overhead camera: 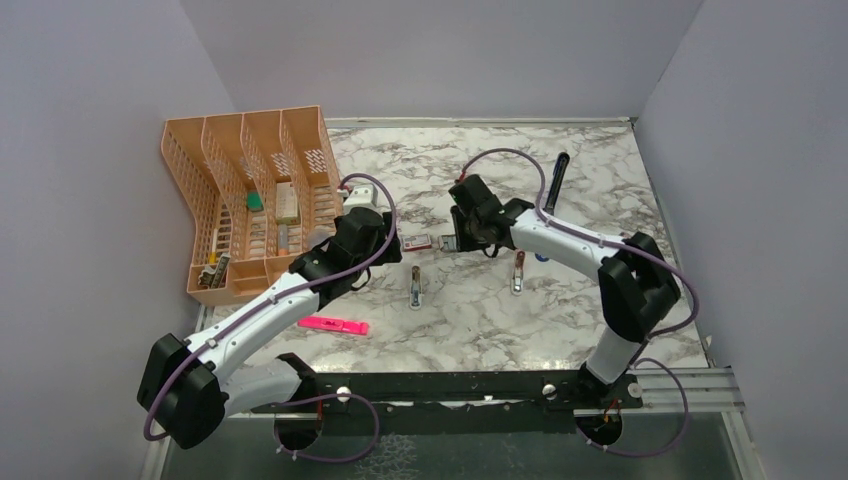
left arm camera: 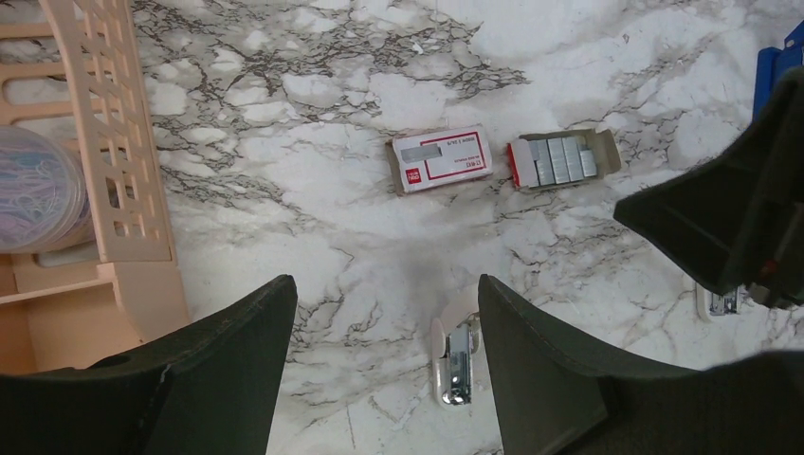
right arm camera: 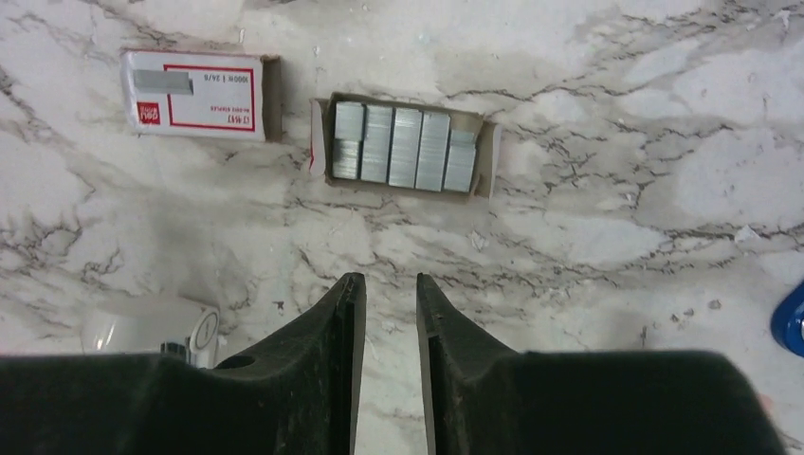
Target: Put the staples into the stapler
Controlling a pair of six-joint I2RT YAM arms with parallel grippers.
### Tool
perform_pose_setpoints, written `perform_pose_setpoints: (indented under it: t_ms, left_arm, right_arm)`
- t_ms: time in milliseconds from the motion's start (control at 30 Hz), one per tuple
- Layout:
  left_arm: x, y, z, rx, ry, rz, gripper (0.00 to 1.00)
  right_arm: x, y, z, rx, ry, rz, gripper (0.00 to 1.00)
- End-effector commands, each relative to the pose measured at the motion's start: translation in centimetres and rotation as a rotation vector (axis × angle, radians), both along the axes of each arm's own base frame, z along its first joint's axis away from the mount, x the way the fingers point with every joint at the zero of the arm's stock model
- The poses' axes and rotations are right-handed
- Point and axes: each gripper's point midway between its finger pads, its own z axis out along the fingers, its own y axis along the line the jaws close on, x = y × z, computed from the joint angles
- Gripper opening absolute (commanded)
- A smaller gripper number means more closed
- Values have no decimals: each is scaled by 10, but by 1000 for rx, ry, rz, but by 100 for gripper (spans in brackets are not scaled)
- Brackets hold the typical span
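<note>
A white marble-patterned tabletop [overhead camera: 470,340] with grey veining fills the middle. Plain pale lilac walls [overhead camera: 440,50] enclose it at nine, twelve and three o'clock. A black rail [overhead camera: 450,385] runs along six o'clock. Light is even and soft.

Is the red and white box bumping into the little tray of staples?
Apart. The right wrist view shows a strip of bare marble between the red-and-white box and the tray of staples.
</note>
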Motion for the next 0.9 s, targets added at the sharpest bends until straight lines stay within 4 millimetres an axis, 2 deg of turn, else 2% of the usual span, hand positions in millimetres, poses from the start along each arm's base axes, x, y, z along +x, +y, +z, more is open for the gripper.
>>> perform_pose_setpoints:
  t_ms: [0, 200, 433, 733, 867]
  left_arm:
    - [5, 6, 5, -5, -36, 31, 71]
    - [4, 6, 2, 0, -30, 30, 71]
    - [5, 5, -1, 6, -23, 27, 71]
    - [5, 6, 1, 5, -31, 32, 71]
    - [5, 7, 1, 7, -32, 35, 71]
  right_arm:
    - [29, 19, 2, 18, -52, -33, 27]
    - [44, 28, -24, -40, -11, -42, 25]
    - [53, 36, -35, -57, 9, -41, 20]
    - [56, 46, -40, -52, 28, 0, 32]
    - [55, 46, -45, -59, 40, 6, 33]
